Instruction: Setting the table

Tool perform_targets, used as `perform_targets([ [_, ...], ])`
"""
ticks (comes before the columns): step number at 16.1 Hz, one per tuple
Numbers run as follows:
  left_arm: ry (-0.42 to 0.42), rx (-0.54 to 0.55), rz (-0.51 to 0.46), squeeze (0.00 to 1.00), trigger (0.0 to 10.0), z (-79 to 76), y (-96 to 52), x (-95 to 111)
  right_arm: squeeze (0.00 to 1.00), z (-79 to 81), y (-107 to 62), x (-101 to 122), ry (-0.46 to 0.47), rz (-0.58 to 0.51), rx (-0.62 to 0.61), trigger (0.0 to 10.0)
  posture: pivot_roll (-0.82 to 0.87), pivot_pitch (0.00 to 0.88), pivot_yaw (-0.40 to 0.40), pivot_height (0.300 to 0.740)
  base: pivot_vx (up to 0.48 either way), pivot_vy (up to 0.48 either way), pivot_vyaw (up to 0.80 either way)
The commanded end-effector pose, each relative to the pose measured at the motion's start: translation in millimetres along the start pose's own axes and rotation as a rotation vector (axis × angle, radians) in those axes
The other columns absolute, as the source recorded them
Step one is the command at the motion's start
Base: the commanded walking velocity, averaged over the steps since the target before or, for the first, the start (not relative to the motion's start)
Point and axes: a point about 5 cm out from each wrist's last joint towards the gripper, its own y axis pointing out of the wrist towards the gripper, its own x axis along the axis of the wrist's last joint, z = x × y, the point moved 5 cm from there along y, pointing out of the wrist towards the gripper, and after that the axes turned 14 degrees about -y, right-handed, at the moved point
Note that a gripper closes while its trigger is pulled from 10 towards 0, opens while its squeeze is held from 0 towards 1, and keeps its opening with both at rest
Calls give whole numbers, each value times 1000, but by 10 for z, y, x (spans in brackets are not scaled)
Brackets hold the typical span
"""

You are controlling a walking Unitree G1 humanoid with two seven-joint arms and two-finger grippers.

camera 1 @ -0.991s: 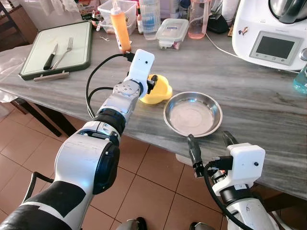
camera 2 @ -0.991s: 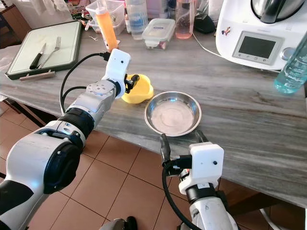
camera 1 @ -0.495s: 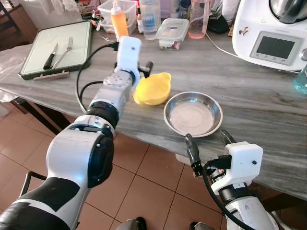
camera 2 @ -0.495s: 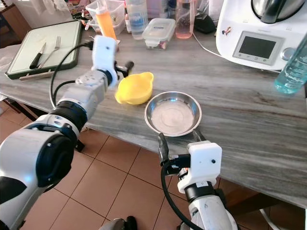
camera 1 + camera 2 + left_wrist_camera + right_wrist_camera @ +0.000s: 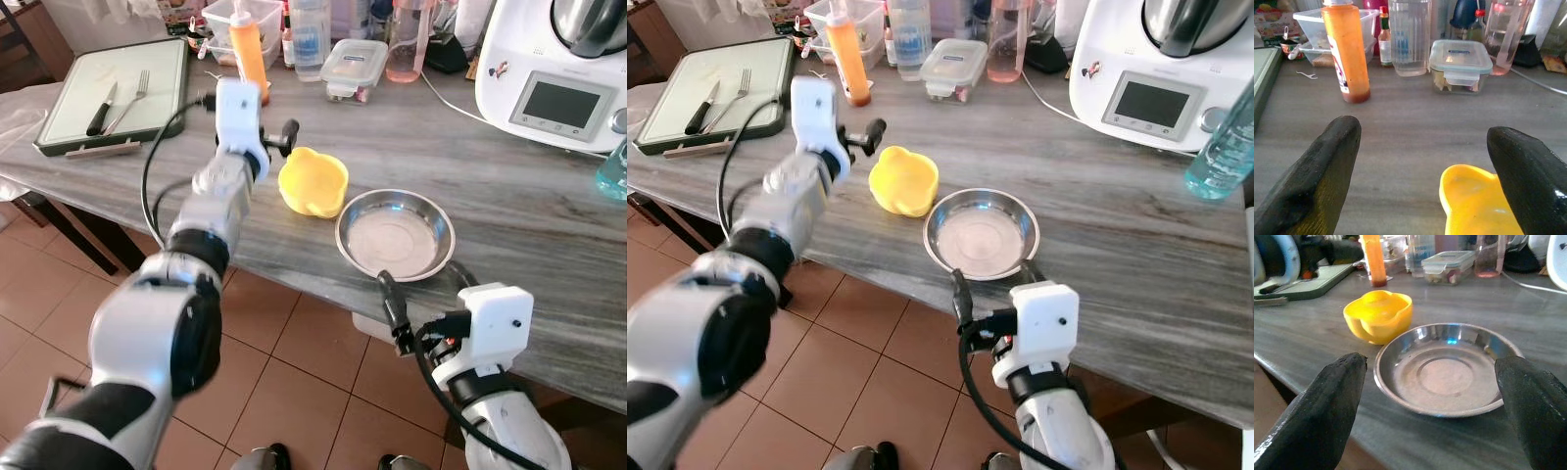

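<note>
**Table setting: bowl and plate laid, cutlery outstanding**

Yellow bowl [image 5: 313, 181]: upright on the grey counter [image 5: 509, 215], centre of the frame, just left of the steel plate [image 5: 395, 234], near it and seemingly not touching. Free of any grip.

Steel plate: flat near the counter's front edge, lower centre, empty.

Left gripper [image 5: 277, 137]: above and left of the bowl, fingers spread wide, holding nothing; the wrist view shows the bowl's rim low between the two fingers [image 5: 1327, 171].

Right gripper [image 5: 423, 299]: lower right, at the counter's front edge before the plate, fingers wide apart, empty.

Fork [image 5: 135, 95] and knife [image 5: 101, 106]: on the green-edged board [image 5: 59, 137], upper left, well apart from the plate.

Progress, as judged: two dishes placed side by side; cutlery not yet brought over, so the setting looks partly done.

Change from earlier frames: a second ago the left gripper held the tilted bowl; half a second ago it was letting it down; now the bowl stands alone and the gripper has drawn back toward the orange bottle [image 5: 247, 49]. Right gripper and plate unchanged.
</note>
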Motion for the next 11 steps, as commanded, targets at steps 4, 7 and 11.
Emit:
perform_targets([
  [4,54,10,-66,910,10000,218,-259,-255,0,-313,62,-78,-60,23,-130,10000,-5,135,41,740,0,0,0],
  [7,75,58,-57,0,10000,392,-422,-401,0,-354,208,-168,-70,67,-114,10000,2,137,37,740,0,0,0],
  [11,92,56,-54,0,10000,431,-644,-518,0,-119,351,-262,-63,97,31,10000,37,141,33,740,0,0,0],
])
